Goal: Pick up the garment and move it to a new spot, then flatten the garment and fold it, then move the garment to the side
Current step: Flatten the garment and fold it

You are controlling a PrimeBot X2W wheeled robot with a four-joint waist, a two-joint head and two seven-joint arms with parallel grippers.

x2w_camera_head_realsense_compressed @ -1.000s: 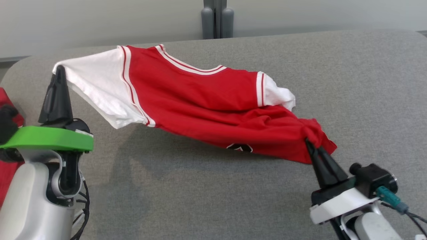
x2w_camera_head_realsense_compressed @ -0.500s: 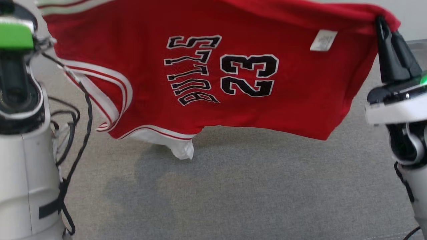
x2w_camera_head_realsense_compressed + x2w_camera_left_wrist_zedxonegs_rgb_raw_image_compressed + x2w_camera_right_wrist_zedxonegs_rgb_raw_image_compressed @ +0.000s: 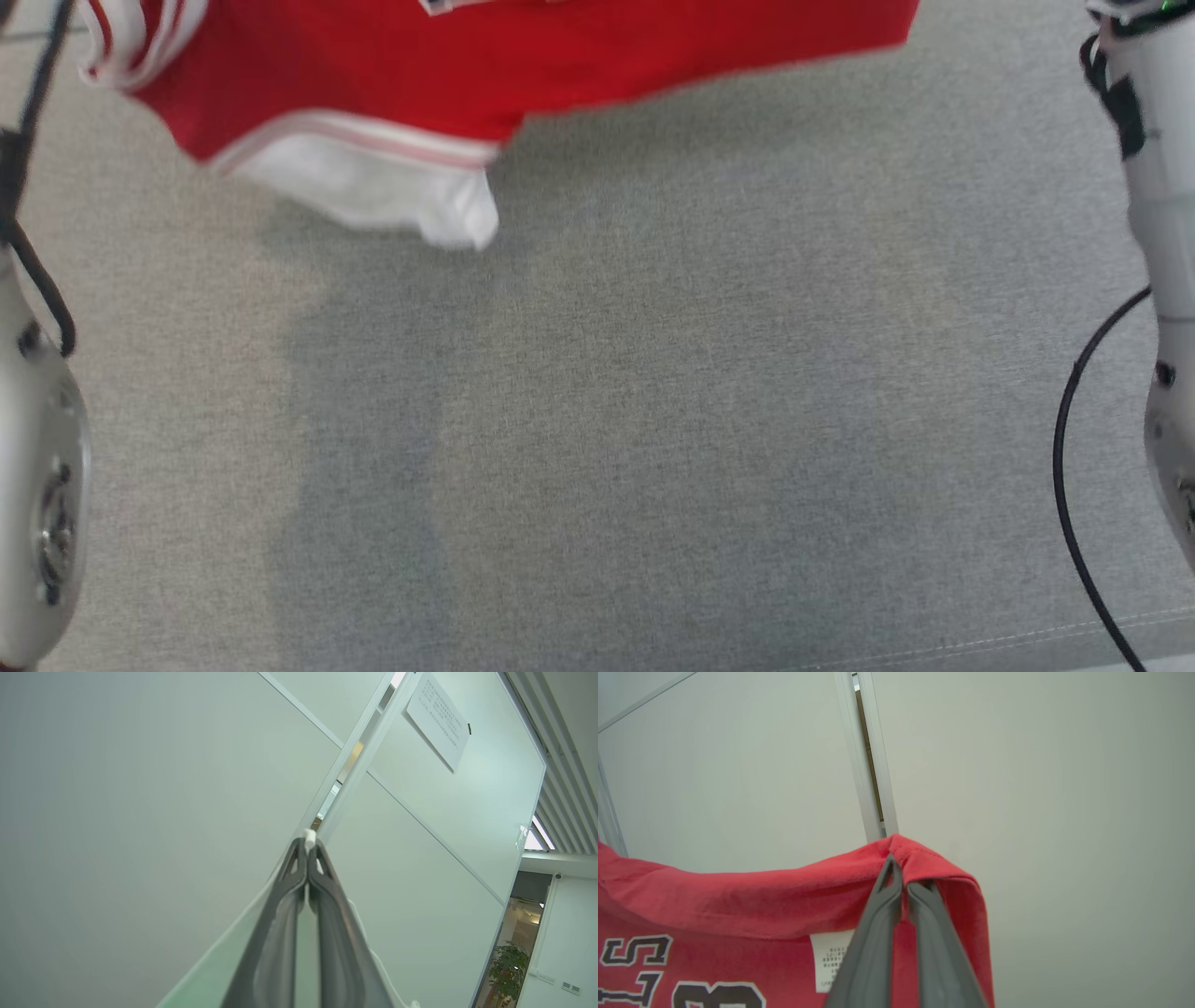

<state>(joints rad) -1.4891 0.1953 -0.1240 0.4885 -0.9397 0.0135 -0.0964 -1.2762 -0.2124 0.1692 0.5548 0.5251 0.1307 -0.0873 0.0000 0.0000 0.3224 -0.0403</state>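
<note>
Red jersey cloth with white trim crosses the top of the head view. The garment [image 3: 467, 65] hangs above the far part of the grey surface [image 3: 653, 420]. Its white sleeve [image 3: 373, 182] dangles lowest and, judging by the shadow beneath, is clear of the surface. The left forearm [image 3: 37, 448] and right forearm [image 3: 1158, 233] stand at either side. Judgement: the garment is stretched between them so that it hangs open, ready for laying flat.

Left wrist view: the left gripper [image 3: 307, 845] points up at a wall [image 3: 117, 812]. Its fingers are pressed together on a nip of white cloth showing at the tips, probably the sleeve end.

Right wrist view: the right gripper [image 3: 899, 870] is clamped on a fold of the red hem, beside the care label [image 3: 831, 956]. Holds at opposite ends explain the spread. The lift is in hand; flattening and folding are not yet done.
</note>
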